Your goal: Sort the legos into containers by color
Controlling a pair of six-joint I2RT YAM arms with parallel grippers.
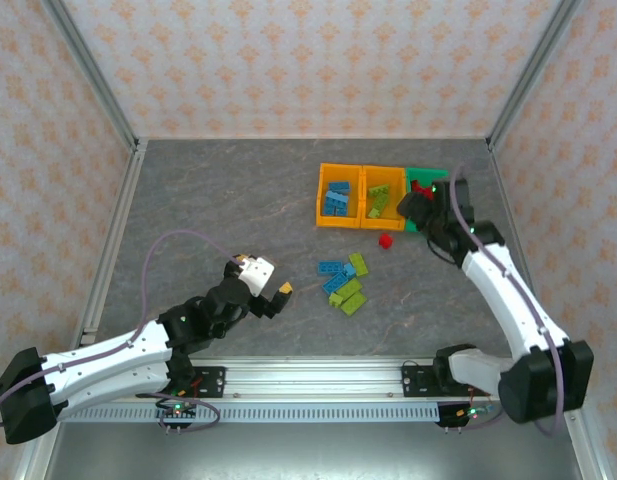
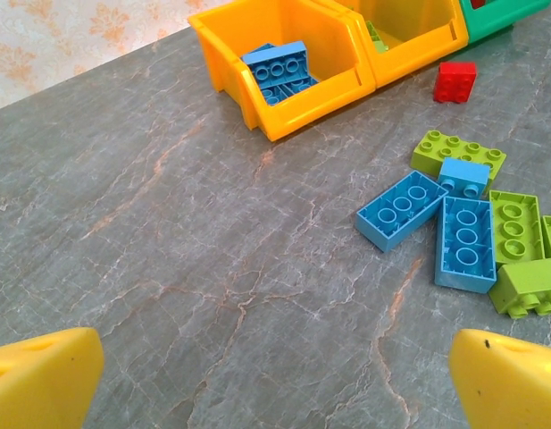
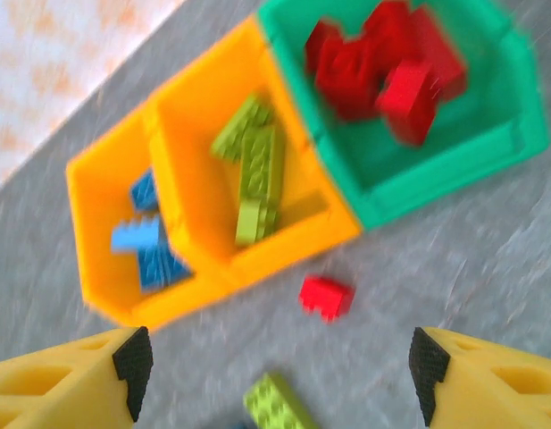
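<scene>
A grey, marble-veined tabletop (image 1: 238, 220) spreads across the enclosure under soft, even light that casts barely a shadow. Cream panels printed with a pale orange floral motif close it in: a back panel (image 1: 318, 60) at 12 o'clock and side panels at 9 o'clock (image 1: 38, 150) and 3 o'clock (image 1: 583, 130). Aluminium posts rise at 11 o'clock (image 1: 93, 72) and 1 o'clock (image 1: 533, 62). A slotted aluminium rail (image 1: 318, 372) lines the edge at 6 o'clock.

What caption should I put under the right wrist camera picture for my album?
Open right gripper near three bins holding blue legos, lime legos and red legos; one red brick lies outside.
</scene>
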